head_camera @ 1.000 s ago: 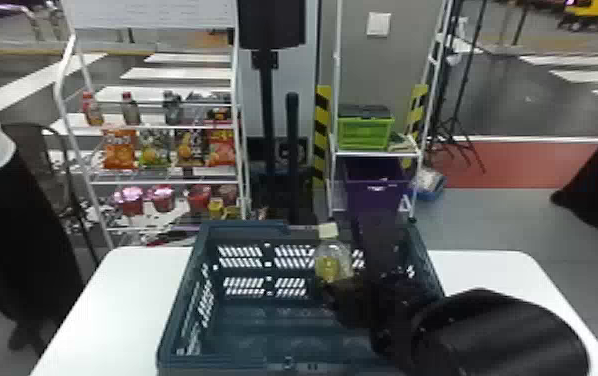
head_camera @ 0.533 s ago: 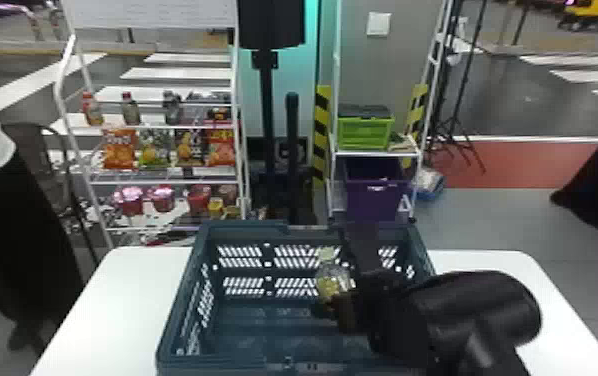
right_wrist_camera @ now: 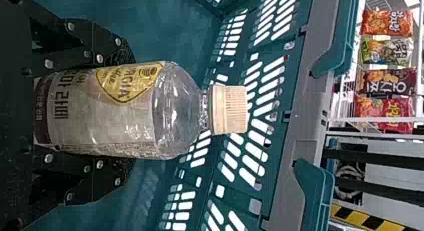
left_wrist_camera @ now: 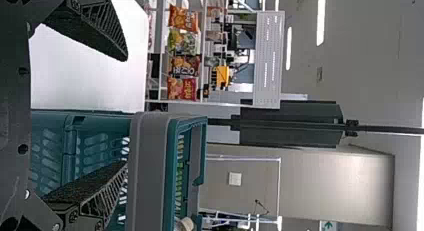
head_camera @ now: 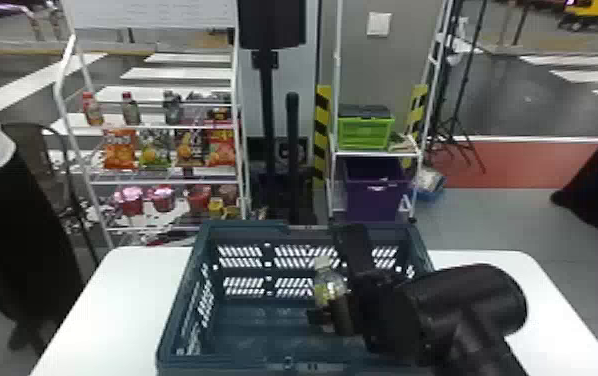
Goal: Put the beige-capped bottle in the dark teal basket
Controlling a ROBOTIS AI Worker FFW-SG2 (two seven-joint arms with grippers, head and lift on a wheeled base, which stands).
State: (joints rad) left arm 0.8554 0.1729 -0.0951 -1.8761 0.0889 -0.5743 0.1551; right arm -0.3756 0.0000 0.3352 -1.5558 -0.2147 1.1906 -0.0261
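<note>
Bottle: 1 pc., beige-capped bottle (head_camera: 330, 292), clear body, pale label w/ yellow patch (right_wrist_camera: 129, 82), dark band nr. base; approx. upright, slight lean to robot's L, cap (right_wrist_camera: 230, 110) uppermost.
Bottle loc.: inside dark teal basket (head_camera: 177, 305), over its R half, below rim level at its lower part; contact w/ basket floor: can't tell.
R gripper: 1 unit, right gripper (head_camera: 335, 300), reaching in over basket's R side; jaws clamped round lower body of bottle, one each side, cap & shoulder free.
L gripper: 1 unit, left gripper (left_wrist_camera: 124, 111), nr. basket; jaws released, spread wide w/ nothing btwn, one in line w/ worktop, other in line w/ basket wall.
Basket: 1 pc., slotted walls, grey handle (left_wrist_camera: 150, 171) along rim; stands on worktop.
Worktop: 1 pc., white worktop (head_camera: 128, 290), rounded corners; shows both sides of basket.
Snack rack: 1 pc., white rack (head_camera: 65, 80), back L; small drinks bottles (head_camera: 130, 110) on upper shelf, 4 snack bags (head_camera: 119, 149) in row below, pink-lidded cups (head_camera: 164, 198) lower still.
Storage rack: 1 pc., white, behind basket; lime green crate (head_camera: 365, 132) on shelf, purple bin (head_camera: 375, 195) underneath.
Misc. bkgd.: black stand (head_camera: 266, 115) btwn racks; black tripod (head_camera: 455, 120), back R; wall switch (head_camera: 379, 24) above green crate.
</note>
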